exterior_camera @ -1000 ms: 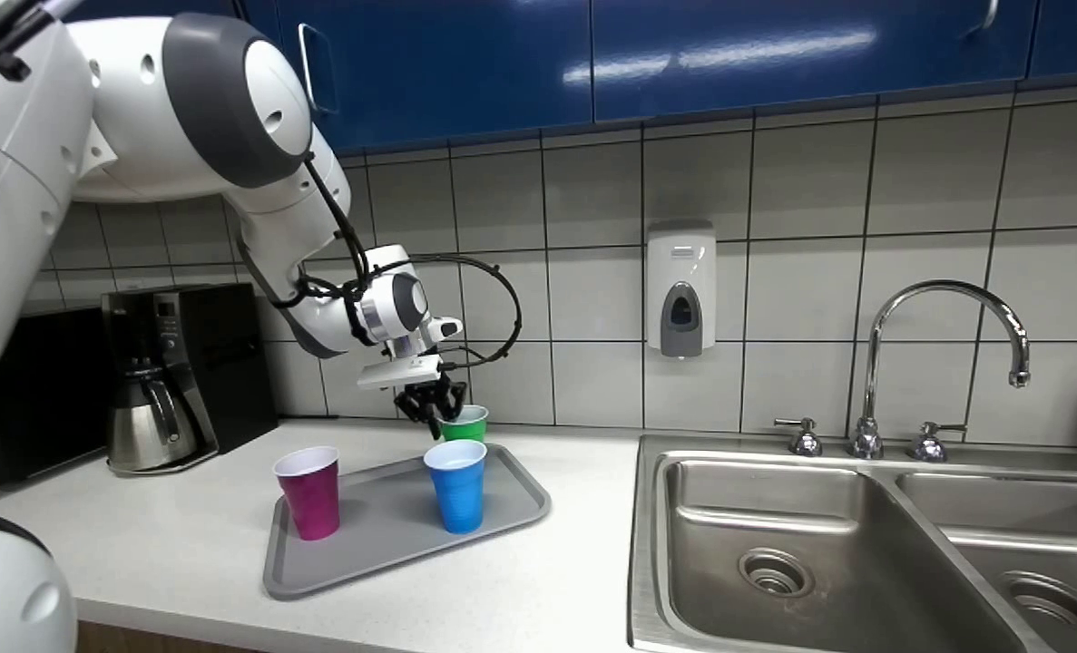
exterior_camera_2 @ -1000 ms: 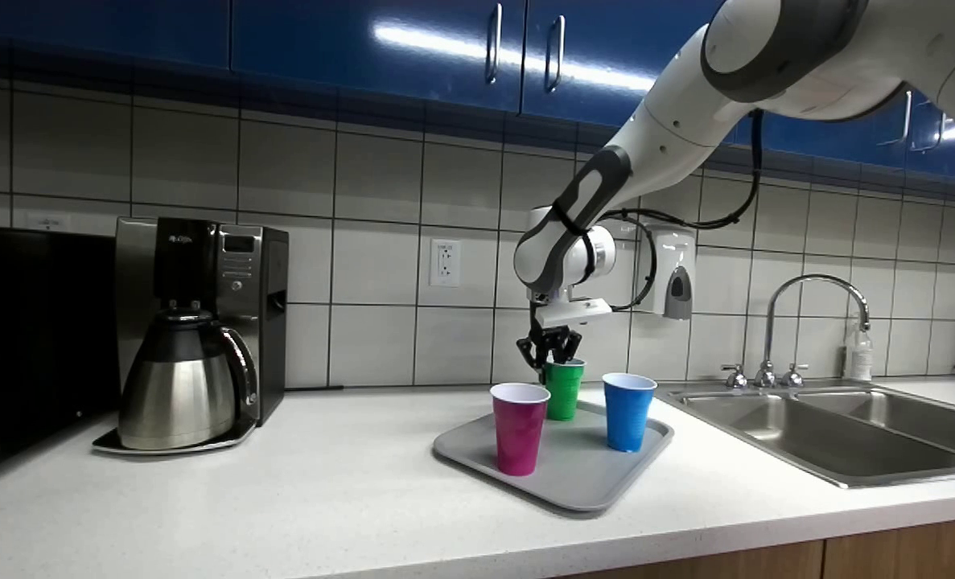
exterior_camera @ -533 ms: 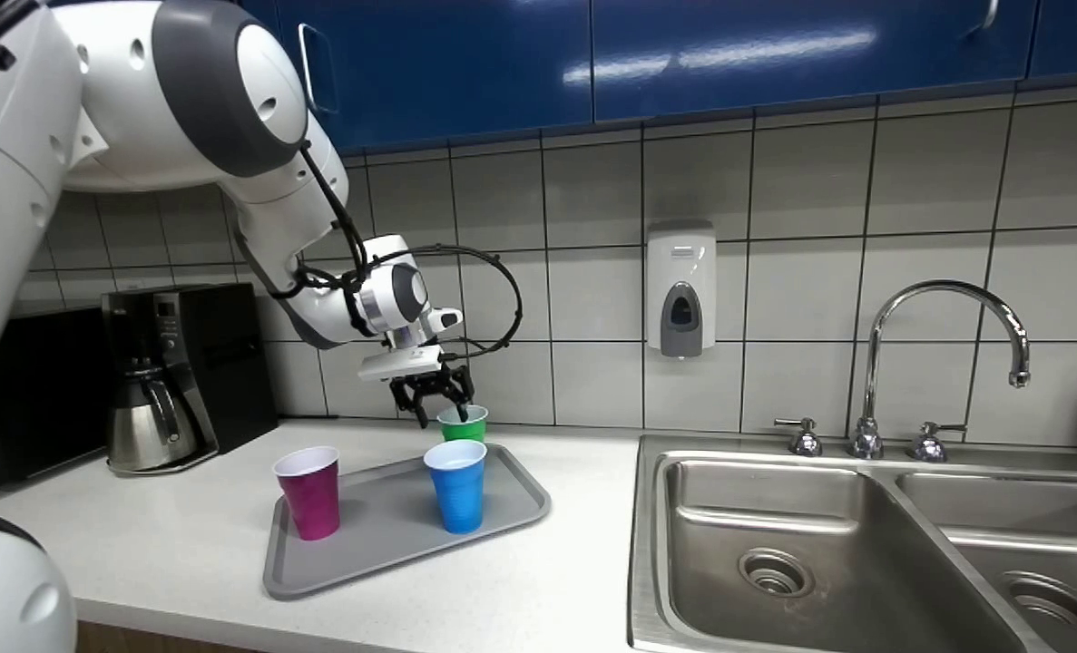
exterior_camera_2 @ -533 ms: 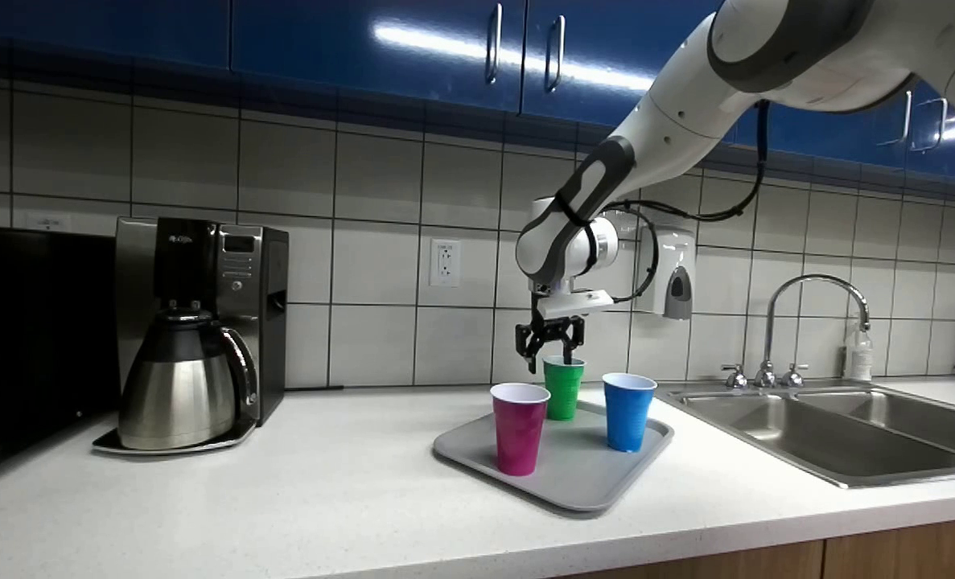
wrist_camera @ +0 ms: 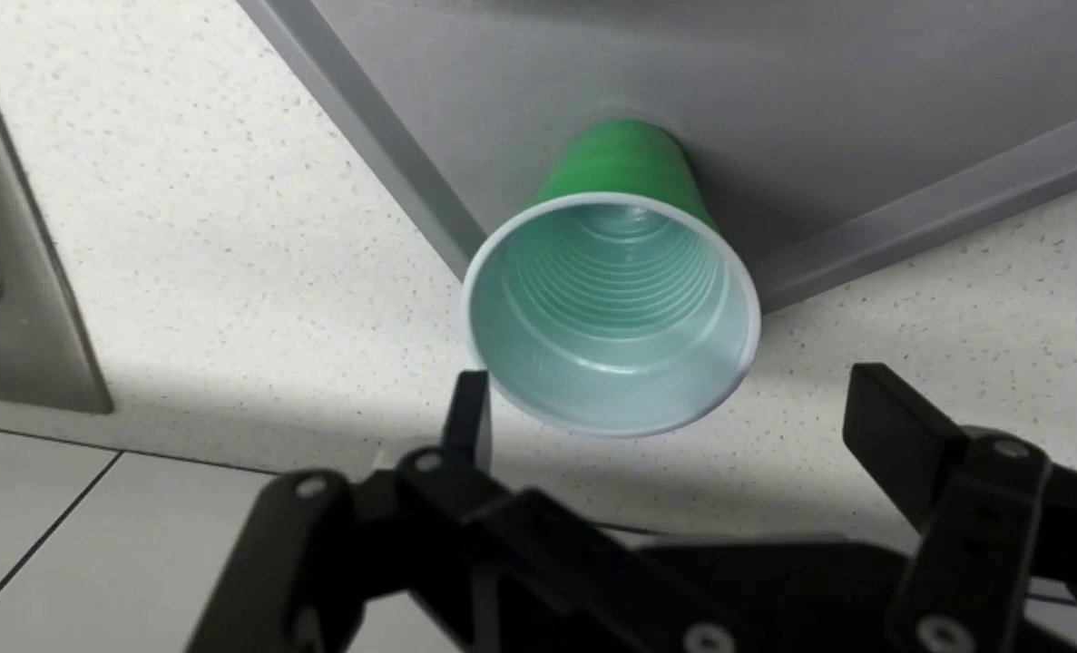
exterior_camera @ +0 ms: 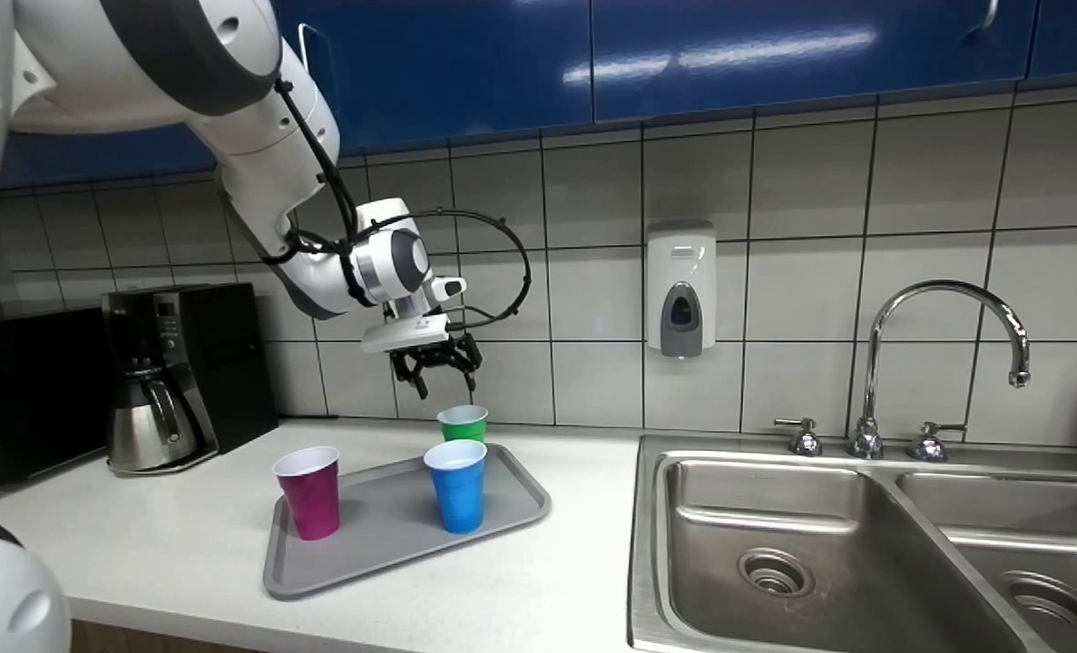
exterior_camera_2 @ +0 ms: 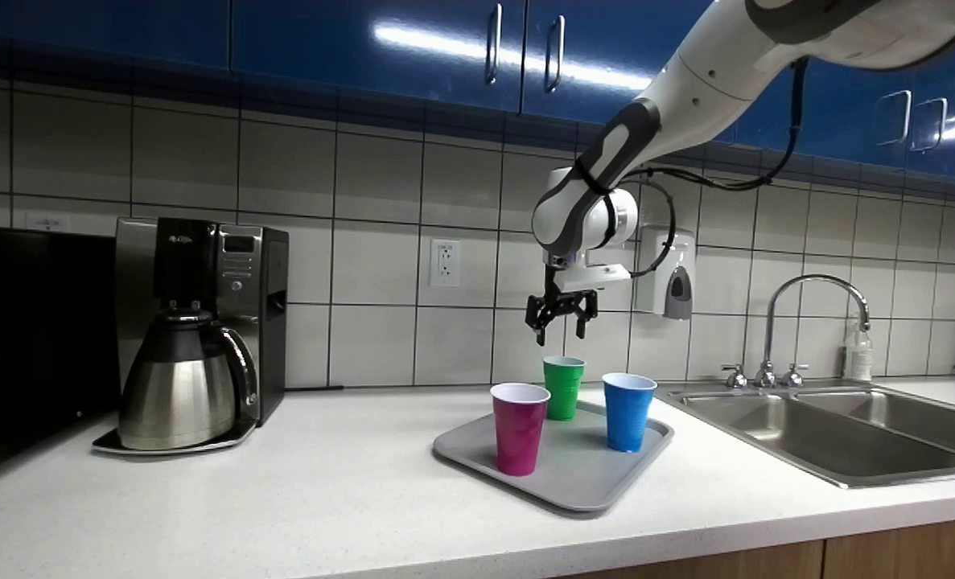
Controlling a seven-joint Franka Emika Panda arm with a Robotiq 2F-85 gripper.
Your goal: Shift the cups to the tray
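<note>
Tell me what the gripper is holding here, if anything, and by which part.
Nothing is held. The gripper hangs open above the green cup, with a gap between them in both exterior views; the cup stands on the tray.

The white counter carries the tray, lower than the fingers. In both exterior views a coffee maker and black box stand left of them, the inset sink right.
</note>
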